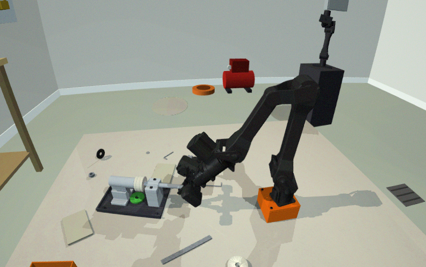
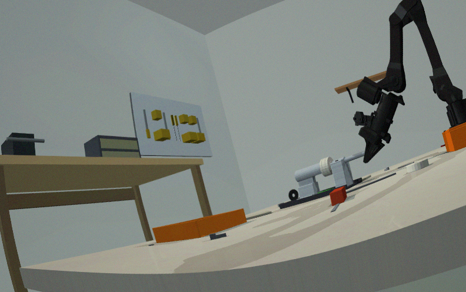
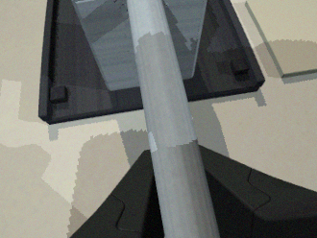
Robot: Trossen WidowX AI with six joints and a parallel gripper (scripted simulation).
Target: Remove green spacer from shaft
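And out on the far left, well beyond the jaws, sits the big housing block (image 1: 121, 181) (image 2: 306, 172), the far end of the line this move must follow. Coming in toward the jaws, the cream spacers (image 1: 138, 183) (image 2: 324, 166) ride up at shaft height beside it, and below them lies the green spacer (image 1: 132, 198) (image 2: 325, 190), flat on the dark base plate (image 1: 132, 211) (image 2: 288, 203) (image 3: 53, 107), off the shaft! Nearer the jaws stands the upright support block (image 1: 153, 196) (image 2: 341, 173) (image 3: 115, 58), and out of it, straight to the fingers, comes the shaft (image 1: 169, 185) (image 2: 354, 156) (image 3: 168, 101), its long axis running from the jaws through that support toward the housing.

At the right-hand end, the gripper (image 1: 181, 187) (image 2: 367, 158) (image 3: 170, 156) is closed down to a narrow gap with the shaft pinched in it. One arm, so no choice of hand. The drop looks done to me; the call is a push away from the jaws, leftward along that axis. Stray off line and the shaft could bind in the support or snag a cream spacer. How deep its hidden end sits, I can't tell.
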